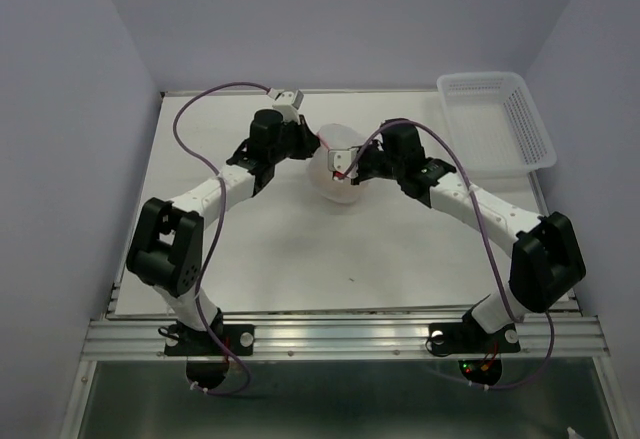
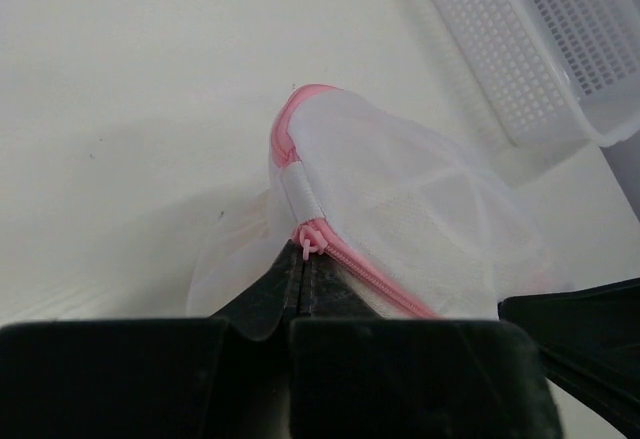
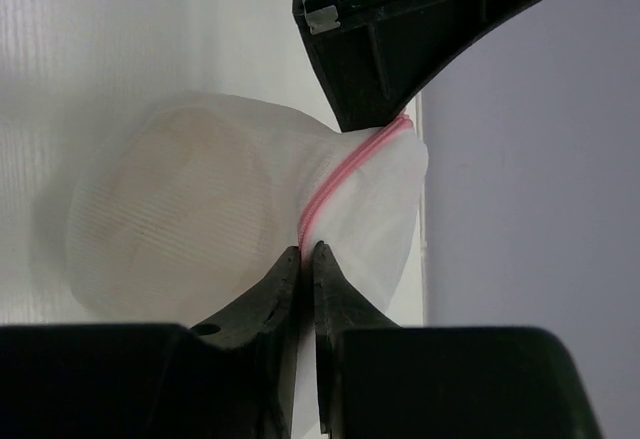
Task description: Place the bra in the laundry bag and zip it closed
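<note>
The laundry bag [image 1: 335,164] is a white mesh pod with a pink zipper, held between my two grippers at the back middle of the table. My left gripper [image 2: 305,251] is shut on the pink zipper pull [image 2: 306,240], with the closed zipper line [image 2: 385,284] running off to the right. My right gripper [image 3: 308,249] is shut on the bag's zipper seam [image 3: 340,174]; the bag [image 3: 200,219] bulges to the left of it. The left gripper's black fingers [image 3: 390,49] show above it. A faint tan shape inside the mesh [image 3: 210,189] may be the bra; it is not clearly visible.
A white plastic lattice basket [image 1: 497,119] stands at the back right of the table, also in the left wrist view [image 2: 540,49]. Purple cables loop over both arms. The walls stand close on the left, right and back.
</note>
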Action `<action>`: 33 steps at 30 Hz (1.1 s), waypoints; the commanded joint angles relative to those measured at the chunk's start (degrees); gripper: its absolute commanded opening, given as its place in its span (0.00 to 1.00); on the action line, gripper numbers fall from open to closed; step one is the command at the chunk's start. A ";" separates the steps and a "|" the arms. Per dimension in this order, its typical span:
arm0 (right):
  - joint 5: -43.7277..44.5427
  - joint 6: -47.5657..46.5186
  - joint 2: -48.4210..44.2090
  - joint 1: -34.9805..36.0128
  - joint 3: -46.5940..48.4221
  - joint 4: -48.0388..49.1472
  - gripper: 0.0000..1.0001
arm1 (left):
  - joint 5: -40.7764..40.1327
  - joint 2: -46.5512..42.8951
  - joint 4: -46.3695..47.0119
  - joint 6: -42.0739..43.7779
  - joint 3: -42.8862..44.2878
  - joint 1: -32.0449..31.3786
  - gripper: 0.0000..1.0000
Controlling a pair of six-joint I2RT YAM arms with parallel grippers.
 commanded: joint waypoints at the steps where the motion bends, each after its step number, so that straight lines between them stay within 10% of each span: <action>1: -0.44 -1.08 3.80 1.19 1.35 -7.87 0.14 | -5.31 3.40 10.12 7.17 -0.48 2.21 0.01; 5: -1.23 -1.52 7.76 3.39 1.00 -9.90 0.27 | -3.13 4.99 9.51 4.28 -2.05 4.66 0.16; 8: -6.13 -1.52 6.46 4.01 1.18 -14.11 0.70 | -4.78 1.31 7.68 5.93 -4.52 5.46 0.70; 11: -11.33 -3.10 4.00 4.01 1.09 -18.42 0.79 | -9.16 -5.19 4.60 7.34 -6.45 5.37 0.99; 14: -13.18 -2.84 0.48 4.01 0.39 -18.60 1.00 | -14.52 -11.69 2.75 7.17 -8.39 5.37 0.99; 21: -11.18 17.49 0.47 4.01 8.90 -15.19 1.00 | -20.60 -18.12 -1.47 3.40 -8.39 5.46 0.99; 25: 11.85 37.81 2.66 4.01 13.39 -0.90 1.00 | -26.30 -22.77 -5.07 -1.86 -8.74 5.46 0.99; 33: 22.48 70.19 2.41 -15.22 13.49 2.58 1.00 | -38.44 -28.85 -18.68 -11.71 -9.01 9.76 0.99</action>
